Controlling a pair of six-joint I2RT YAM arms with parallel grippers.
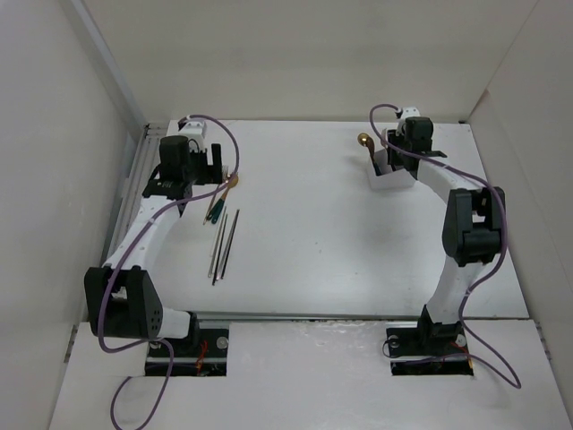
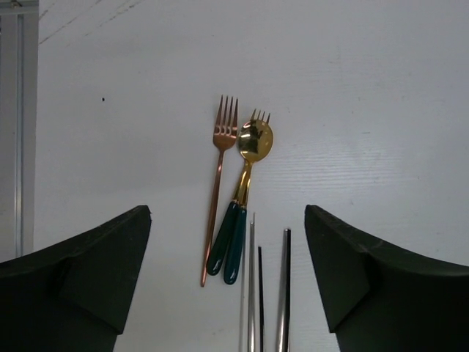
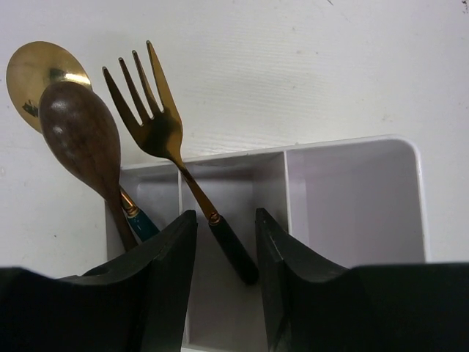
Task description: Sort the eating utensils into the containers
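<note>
Right hand (image 3: 226, 216), fingers apart, hovers over a box (image 3: 352, 141) holding two spoons (image 3: 80, 132) and one fork (image 3: 157, 128).

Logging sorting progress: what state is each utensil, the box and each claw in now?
gold fork: leaning in box, middle compartment
wooden spoon: leaning in an end compartment
gold spoon: behind it, same compartment
box: other end compartment empty
rose fork: flat on table
green-handled spoon: flat on table
chopsticks: flat on table
left claw: open, over table by rose fork
right claw: open, astride gold fork's handle
</note>
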